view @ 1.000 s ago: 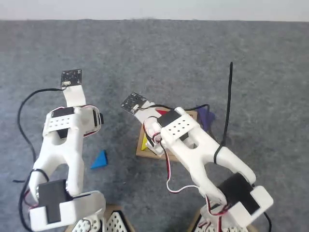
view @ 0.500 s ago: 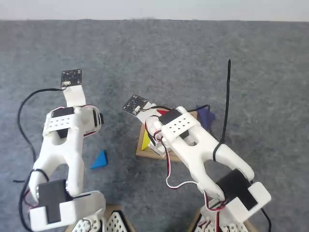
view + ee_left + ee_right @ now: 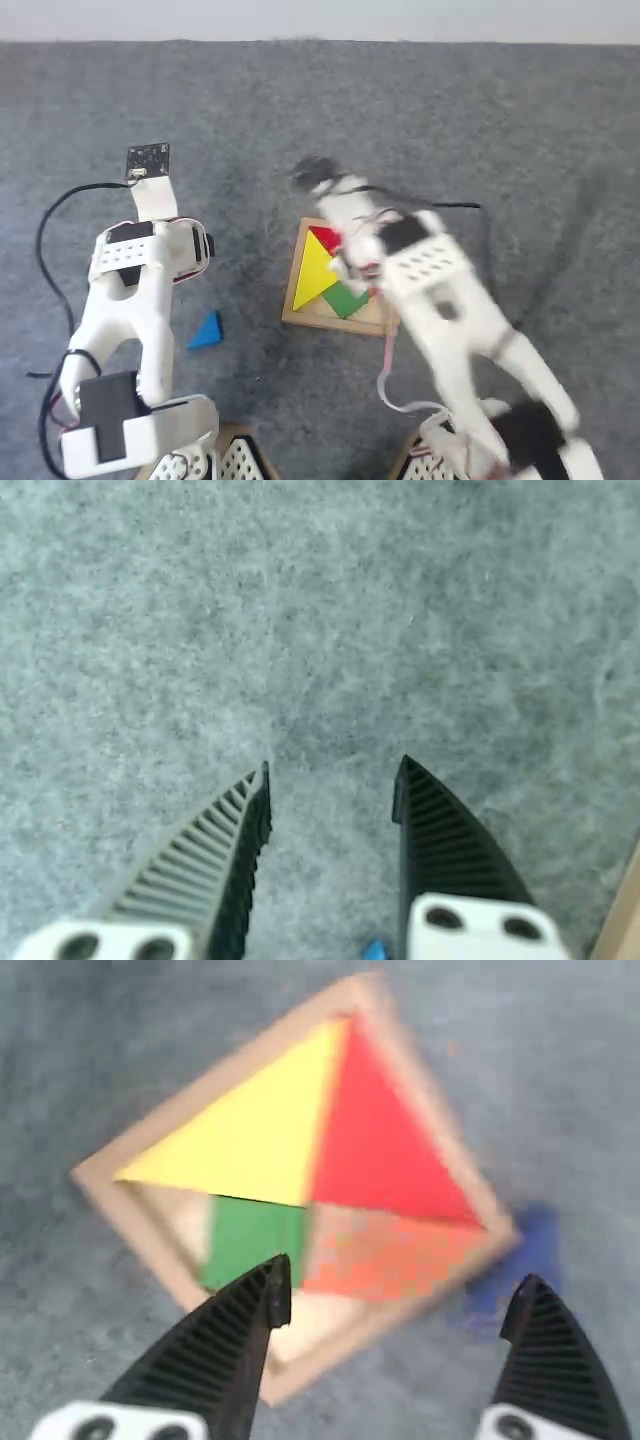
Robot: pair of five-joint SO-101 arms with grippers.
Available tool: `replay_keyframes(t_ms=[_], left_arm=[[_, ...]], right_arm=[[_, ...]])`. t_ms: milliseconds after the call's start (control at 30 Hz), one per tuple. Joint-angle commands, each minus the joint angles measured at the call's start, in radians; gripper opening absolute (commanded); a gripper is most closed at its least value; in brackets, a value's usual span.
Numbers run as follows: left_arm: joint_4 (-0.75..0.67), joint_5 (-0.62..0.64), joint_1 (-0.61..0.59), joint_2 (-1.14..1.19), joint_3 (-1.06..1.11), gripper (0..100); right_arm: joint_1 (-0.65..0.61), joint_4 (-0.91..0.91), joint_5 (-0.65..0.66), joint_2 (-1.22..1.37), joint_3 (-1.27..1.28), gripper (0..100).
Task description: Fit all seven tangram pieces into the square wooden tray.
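Right gripper (image 3: 400, 1285) is hanging wide open, empty, over tray (image 3: 100, 1185). Tray is holding 4 pieces: yellow triangle (image 3: 250, 1130), red triangle (image 3: 380, 1140), green piece (image 3: 255, 1240), orange piece (image 3: 390, 1250). Blue triangle (image 3: 207, 332) is lying on carpet (image 3: 450, 120), apart from tray. Left gripper (image 3: 330, 780) is half open, empty.

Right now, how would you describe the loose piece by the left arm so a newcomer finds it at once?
Start at the square wooden tray mid-table, then look across the grey mat toward the left arm. The small bright-blue triangle lies flat there alone, unlike the yellow triangle and red triangle seated in the tray.
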Motion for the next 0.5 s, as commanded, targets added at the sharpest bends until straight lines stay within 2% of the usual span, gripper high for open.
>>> replay_keyframes(t_ms=[0,100,200,300,467], left_arm=[[0.021,-0.009,0.000,-0.051,-0.013,20],[0.173,-0.012,0.005,-0.049,-0.096,20],[0.341,-0.049,0.002,-0.049,-0.197,20],[0.474,-0.110,0.002,-0.049,-0.283,20],[0.594,-0.178,0.003,-0.044,-0.314,20]], right_arm=[[0.143,0.010,-0.071,-0.209,0.101,32.8],[0.226,0.018,-0.041,-0.280,0.245,30.7],[0.320,0.002,-0.005,-0.309,0.370,19.9],[0.390,-0.050,-0.023,-0.309,0.437,12.5],[0.389,-0.096,-0.025,-0.257,0.479,12.6]])
